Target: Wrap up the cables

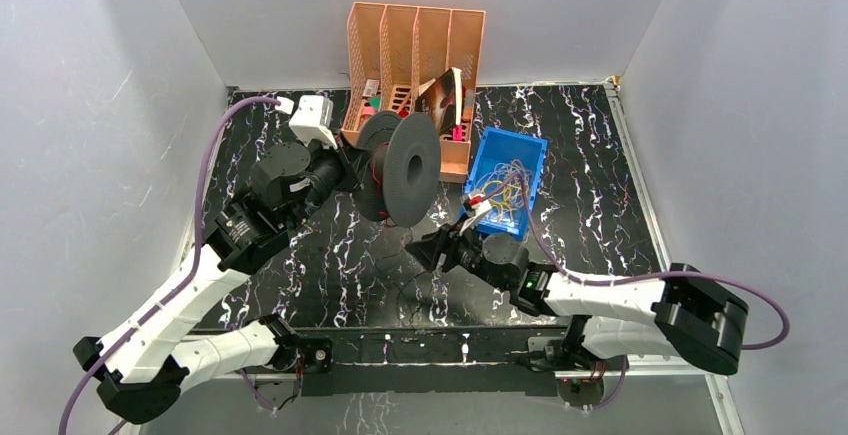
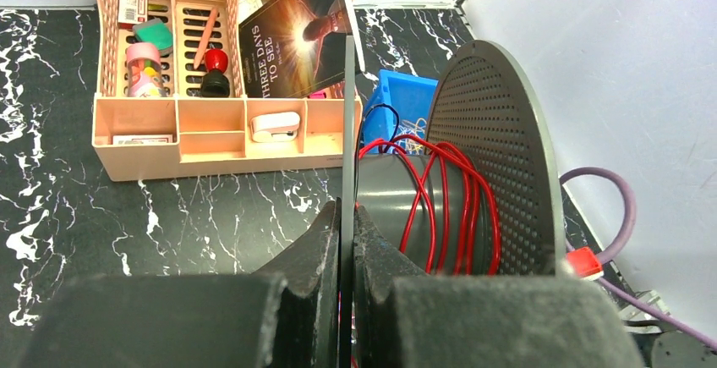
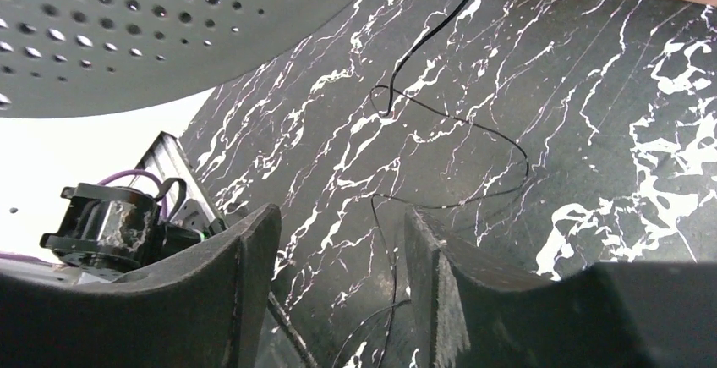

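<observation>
So the left gripper is clamped down on the near disc of the dark grey spool. That disc shows edge-on in the left wrist view, just a thin line pinched between the fingers. The spool is held up off the table, in front of the peach organizer. A red cable is looped several times round the hub between the two discs. Where its ends go I can't make out, the gripper body blocks the bottom of it.

Over on the other side the right gripper is spread wide, low over the marble, nothing in it. A black cable lies in loose loops on the table beyond it and runs out of shot at the top. One strand comes down between the fingers in that view, and I can't tell if it touches either one. From the top camera it's basically lost in the marble pattern.

More cables sit tangled in the blue bin, right of the spool, yellow and pale ones among them. The bin is mostly hidden behind the spool in the left wrist view
</observation>
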Robot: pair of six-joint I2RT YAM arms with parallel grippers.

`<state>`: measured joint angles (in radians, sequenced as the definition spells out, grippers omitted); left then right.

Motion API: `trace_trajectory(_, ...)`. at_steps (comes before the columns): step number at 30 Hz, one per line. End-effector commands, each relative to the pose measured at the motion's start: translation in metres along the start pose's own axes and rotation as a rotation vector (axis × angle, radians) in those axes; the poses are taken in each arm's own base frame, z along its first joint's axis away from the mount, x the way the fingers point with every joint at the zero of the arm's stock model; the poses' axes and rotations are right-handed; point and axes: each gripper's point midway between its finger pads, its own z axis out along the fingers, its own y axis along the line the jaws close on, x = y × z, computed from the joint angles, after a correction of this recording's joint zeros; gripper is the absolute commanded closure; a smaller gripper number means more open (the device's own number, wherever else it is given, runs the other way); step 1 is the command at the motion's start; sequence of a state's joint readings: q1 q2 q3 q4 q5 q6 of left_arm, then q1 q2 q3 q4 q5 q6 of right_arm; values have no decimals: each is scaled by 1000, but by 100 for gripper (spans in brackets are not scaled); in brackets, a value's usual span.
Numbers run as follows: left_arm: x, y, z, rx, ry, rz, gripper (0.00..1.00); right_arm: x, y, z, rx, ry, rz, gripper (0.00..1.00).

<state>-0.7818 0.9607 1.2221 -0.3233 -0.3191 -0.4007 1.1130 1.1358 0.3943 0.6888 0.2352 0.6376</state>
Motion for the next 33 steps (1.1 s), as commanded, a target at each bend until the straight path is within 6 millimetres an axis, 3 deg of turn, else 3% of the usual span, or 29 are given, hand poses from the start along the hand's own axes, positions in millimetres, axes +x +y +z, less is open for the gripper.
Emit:
trace_trajectory(1,-45,-10,-12,38,-158,-104,100,-26,19,9,-104,-153,-44,35)
trace_trajectory(8,-48,-10,-15,40,-171,-124,100,-28,17,29,-149,-263,-154,29)
trace_trajectory(13,-49,-11,-16,46,-171,-126,100,-39,17,44,-145,-360,-159,29)
trace_trajectory(15,-48,-11,-16,47,-170,-126,100,-40,12,50,-122,-382,-148,30)
trace_trajectory(20,-47,-10,-17,42,-168,-123,100,-57,21,51,-173,-506,-118,32)
trace_trajectory(23,-48,-9,-17,41,-175,-125,100,-52,17,63,-153,-496,-124,33)
trace_trajectory(33,-51,-8,-20,36,-184,-124,100,-67,15,75,-134,-567,-112,39)
